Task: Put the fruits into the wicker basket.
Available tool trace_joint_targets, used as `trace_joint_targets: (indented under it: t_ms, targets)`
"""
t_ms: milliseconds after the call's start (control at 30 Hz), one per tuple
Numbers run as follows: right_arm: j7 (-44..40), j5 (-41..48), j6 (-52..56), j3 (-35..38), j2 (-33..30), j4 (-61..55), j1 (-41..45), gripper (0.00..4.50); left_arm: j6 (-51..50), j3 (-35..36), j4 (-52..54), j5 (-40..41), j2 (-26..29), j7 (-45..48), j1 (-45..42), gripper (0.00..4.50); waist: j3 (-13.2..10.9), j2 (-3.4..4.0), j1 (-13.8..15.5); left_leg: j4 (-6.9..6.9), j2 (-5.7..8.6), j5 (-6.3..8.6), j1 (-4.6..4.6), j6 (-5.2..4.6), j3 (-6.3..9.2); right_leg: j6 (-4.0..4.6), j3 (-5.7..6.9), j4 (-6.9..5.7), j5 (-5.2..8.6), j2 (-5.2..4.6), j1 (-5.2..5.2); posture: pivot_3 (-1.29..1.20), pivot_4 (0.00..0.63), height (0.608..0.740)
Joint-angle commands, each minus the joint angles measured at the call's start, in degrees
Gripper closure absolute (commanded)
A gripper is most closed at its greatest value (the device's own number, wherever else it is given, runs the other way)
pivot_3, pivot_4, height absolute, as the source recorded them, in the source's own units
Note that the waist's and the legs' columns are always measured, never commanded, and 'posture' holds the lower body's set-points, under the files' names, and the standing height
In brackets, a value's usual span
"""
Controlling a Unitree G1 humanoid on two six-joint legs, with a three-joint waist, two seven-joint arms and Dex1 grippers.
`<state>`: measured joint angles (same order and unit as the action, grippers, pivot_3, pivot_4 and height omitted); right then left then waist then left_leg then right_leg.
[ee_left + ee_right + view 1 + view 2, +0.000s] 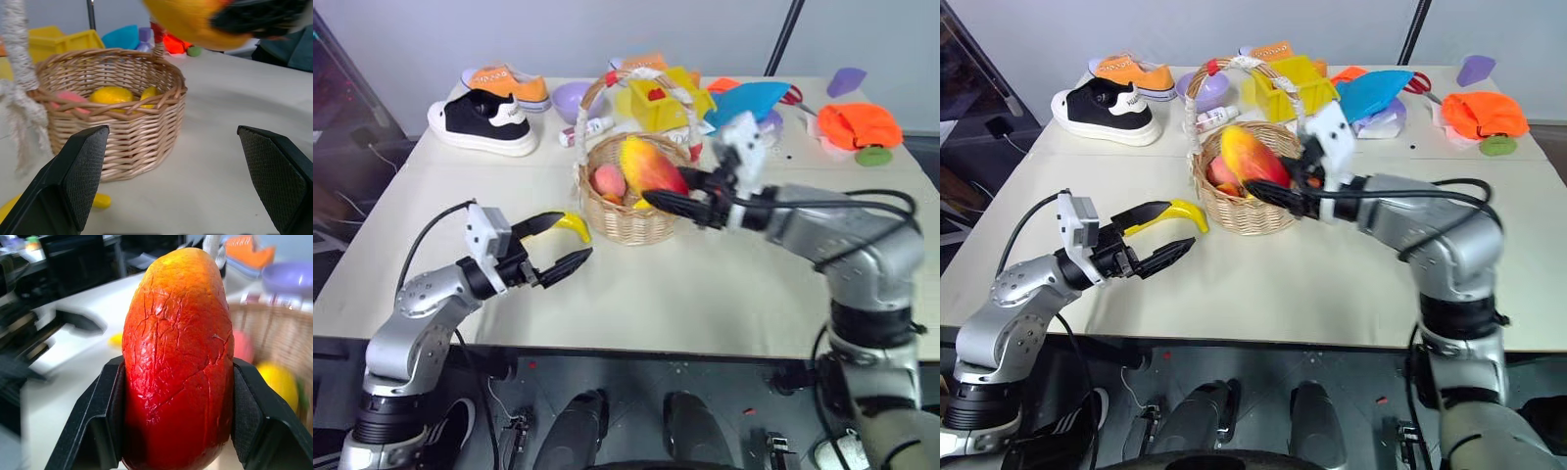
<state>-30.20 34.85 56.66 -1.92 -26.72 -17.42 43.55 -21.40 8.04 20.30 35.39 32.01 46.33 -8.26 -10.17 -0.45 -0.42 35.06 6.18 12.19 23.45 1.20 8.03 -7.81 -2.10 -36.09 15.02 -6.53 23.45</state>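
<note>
Over basket: right gripper (177, 382) pinches the mango (649, 164) between its two fingers, holding it above the rim.
Basket (628, 221): on the table (705, 294), with the peach (608, 181) and lemons (111, 94) inside.
Banana (574, 226): on the table just beside the basket.
Left gripper (560, 245): fingers spread wide, empty, near the banana.

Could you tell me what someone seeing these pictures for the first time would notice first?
Most likely the red-and-yellow mango, clamped in the right gripper right over the wicker basket at mid-table, which already holds a peach and lemons. Next, the yellow banana on the table beside the basket, just ahead of the open left gripper.
</note>
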Motion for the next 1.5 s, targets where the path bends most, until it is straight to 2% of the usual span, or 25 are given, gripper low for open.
trace_joint_targets:
  t_ms: [33,100,233,300,400,567,700,767,867,967,1133,1333,1500]
  targets:
    - [2.68,-7.71,-7.64,-4.82,2.95,5.74,3.29,2.38,1.28,0.72,2.04,-0.46,0.03,-0.41,0.38,0.0,0.0,0.0,-0.03,0.0,0.04,0.0,0.02,0.0,0.0,-0.02,-0.01,0.01,-0.01,-0.03,0.0,0.0,0.15,0.74]
    - [3.75,-12.13,-12.39,-7.07,4.75,10.87,4.65,2.38,1.31,0.73,2.35,-0.44,-0.32,-1.04,0.79,0.0,0.0,0.0,-0.29,0.01,0.04,0.01,0.02,-0.01,-0.02,-0.02,-0.02,0.0,-0.02,-0.03,0.02,0.0,0.15,0.74]
    - [6.43,-16.45,-17.85,-6.3,7.93,18.08,6.17,2.38,1.24,0.79,3.58,-0.5,-0.82,-2.22,1.96,0.0,0.0,0.0,-0.4,-0.01,0.01,0.0,0.0,0.01,-0.02,-0.03,-0.04,-0.06,-0.05,0.02,0.07,0.0,0.15,0.74]
    - [6.1,-17.11,-19.04,-5.69,8.25,18.69,5.95,1.33,1.21,1.08,3.77,-0.42,-0.81,-2.55,2.32,0.0,-0.01,0.01,-0.39,-0.03,0.0,-0.01,0.0,0.01,-0.03,-0.03,-0.06,-0.06,-0.05,0.04,0.08,0.0,0.15,0.74]
    - [4.31,-16.23,-18.02,-5.15,7.82,17.14,4.67,0.03,2.39,1.49,3.16,-1.17,-0.88,-3.05,2.56,0.0,-0.01,0.01,-0.4,-0.04,-0.01,-0.01,0.0,0.01,-0.03,-0.04,-0.06,-0.08,-0.05,0.05,0.1,0.0,0.15,0.74]
    - [-0.38,-11.04,-17.09,-1.66,6.36,7.73,1.2,0.03,8.47,2.8,-2.46,-8.0,-1.61,-7.56,-0.14,0.0,-0.01,0.01,-0.34,-0.04,-0.01,-0.01,0.0,0.01,-0.02,-0.04,-0.06,-0.09,-0.05,0.06,0.1,0.0,0.15,0.74]
    - [-7.78,-7.56,-17.27,1.23,-1.15,-1.68,-5.66,0.03,7.56,1.91,-8.6,-14.39,0.38,-11.44,-2.55,0.0,0.0,0.01,-0.05,-0.03,0.0,0.0,0.0,0.0,0.0,-0.05,-0.02,-0.03,-0.05,0.05,0.04,0.0,0.15,0.74]
    - [-13.65,-3.74,-16.72,3.66,-6.48,-5.62,-9.21,0.03,0.43,3.9,-10.17,-13.15,-0.52,-17.62,-7.57,0.0,-0.03,-0.03,0.2,0.0,0.02,0.01,0.0,-0.01,-0.02,-0.07,-0.03,-0.01,-0.07,0.03,0.01,0.0,0.15,0.74]
    - [-19.01,0.04,-15.33,6.4,-13.22,-9.96,-13.56,0.03,-7.1,2.19,-12.23,-15.16,2.9,-18.51,-12.18,0.0,-0.09,-0.15,0.2,0.09,-0.02,0.01,0.01,-0.01,0.03,-0.16,0.06,-0.03,-0.11,0.06,-0.03,0.0,0.15,0.74]
    - [-22.58,-1.61,-18.85,6.21,-17.82,-11.99,-17.48,0.03,-6.87,-0.68,-18.12,-17.92,6.32,-14.72,-15.14,0.0,-0.08,-0.13,-0.54,0.04,-0.02,0.01,-0.02,-0.01,-0.05,-0.17,0.01,-0.02,-0.1,0.05,-0.02,0.0,0.15,0.74]
    - [-24.14,-6.15,-25.82,4.72,-19.27,-10.68,-21.7,0.03,-2.71,-5.17,-30.1,-20.6,9.65,-4.84,-19.64,0.0,-0.09,-0.14,-0.46,-0.02,-0.08,0.01,-0.06,-0.01,-0.08,-0.17,0.0,-0.05,-0.1,0.09,0.0,0.0,0.15,0.74]
    - [-21.57,-7.37,-27.22,3.23,-16.48,-9.57,-19.12,0.03,5.5,-7.23,-44.13,-20.56,5.76,4.65,-26.0,0.0,-0.1,-0.19,-0.01,0.07,-0.02,0.01,-0.03,-0.01,-0.04,-0.17,0.01,-0.02,-0.11,0.02,-0.03,0.0,0.15,0.74]
    - [-21.04,-7.84,-27.25,3.8,-16.82,-9.51,-19.04,0.03,13.93,-13.3,-53.51,-29.22,7.33,8.48,-30.07,0.0,-0.11,-0.31,-0.31,0.04,-0.01,0.01,0.0,-0.01,-0.02,-0.17,0.02,-0.02,-0.11,0.02,0.0,0.0,0.15,0.74]
